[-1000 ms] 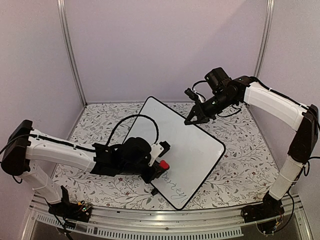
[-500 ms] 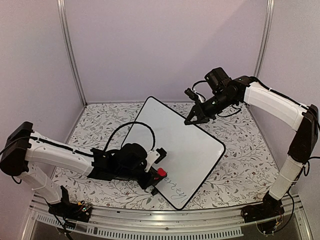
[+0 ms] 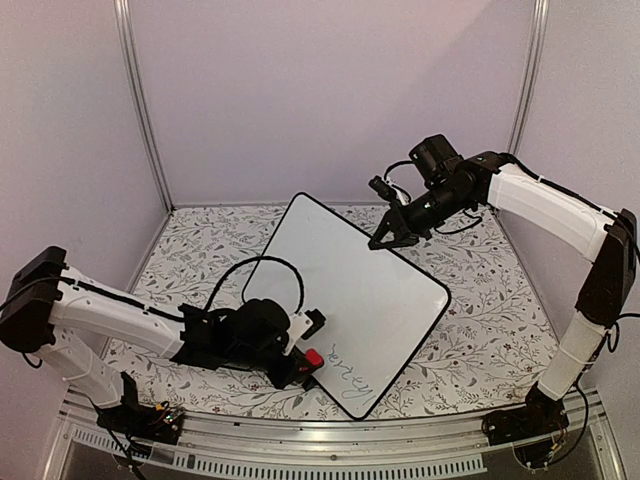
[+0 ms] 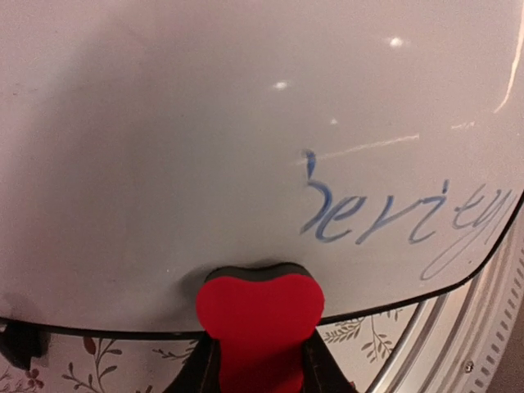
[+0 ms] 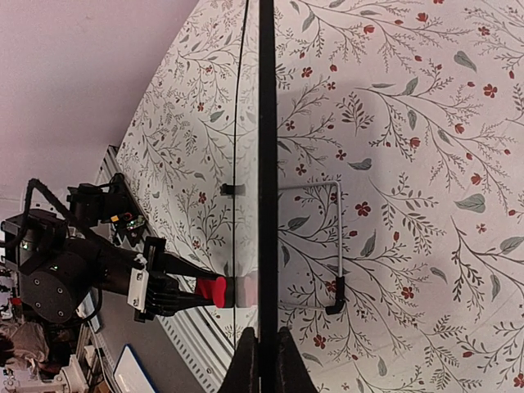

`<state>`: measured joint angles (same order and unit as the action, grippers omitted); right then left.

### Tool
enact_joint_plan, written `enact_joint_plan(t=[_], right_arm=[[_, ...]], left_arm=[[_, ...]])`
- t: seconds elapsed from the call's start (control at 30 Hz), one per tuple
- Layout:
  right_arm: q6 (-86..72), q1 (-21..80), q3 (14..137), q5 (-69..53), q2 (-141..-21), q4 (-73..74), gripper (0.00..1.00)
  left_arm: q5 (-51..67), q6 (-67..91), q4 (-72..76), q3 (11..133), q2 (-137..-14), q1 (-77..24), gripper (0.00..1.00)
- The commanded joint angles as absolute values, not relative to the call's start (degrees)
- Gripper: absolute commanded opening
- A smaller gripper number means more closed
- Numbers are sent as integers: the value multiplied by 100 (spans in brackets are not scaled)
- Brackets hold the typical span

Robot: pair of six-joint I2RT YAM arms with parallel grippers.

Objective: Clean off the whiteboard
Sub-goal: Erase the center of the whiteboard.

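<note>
Progress check: I'd call it mostly done but not finished. The whiteboard (image 3: 350, 290) sits mid-counter (image 3: 480, 330), turned like a diamond and propped up at an angle. Nearly all of its face looks blank from the top view. What's left is one line of blue cursive handwriting (image 4: 393, 217) down by the board's 6 o'clock corner. In the left wrist view it reads something like "berity", though the tail end runs off the rim, so I can't tell the whole word.

The left end effector (image 3: 308, 360) is pinching the red eraser (image 4: 259, 315), parked right on the board's rim at about 7 o'clock, just beside the start of the writing and not yet over it. The right end effector (image 3: 385, 240) is clamped on the board's top edge around 1 o'clock, steadying it.

Counting:
- 1 whiteboard
- 1 eraser
- 1 line of writing to wipe
- 2 end effectors, both pressed onto something
- 1 wire stand (image 5: 332, 246) behind the board
</note>
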<state>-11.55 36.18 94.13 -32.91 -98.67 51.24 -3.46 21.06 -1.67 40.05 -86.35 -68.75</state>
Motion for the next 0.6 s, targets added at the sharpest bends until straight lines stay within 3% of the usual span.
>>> enact_joint_plan(t=[0.0,0.27,0.57], right_arm=[[-956,3850,9369,-3454,-10081,5428,0],[-949,3845,9369,-3454,-10076,5424,0],[-949,3845,9356,-3437,-10056,5426,0]], left_arm=[[-636,2072,-748,4070,-8547,-6900,0],[-1425,1979,-689,4486,-8062,-6882,0],[-1262,1948,-579,5117,-8916,-6873,0]])
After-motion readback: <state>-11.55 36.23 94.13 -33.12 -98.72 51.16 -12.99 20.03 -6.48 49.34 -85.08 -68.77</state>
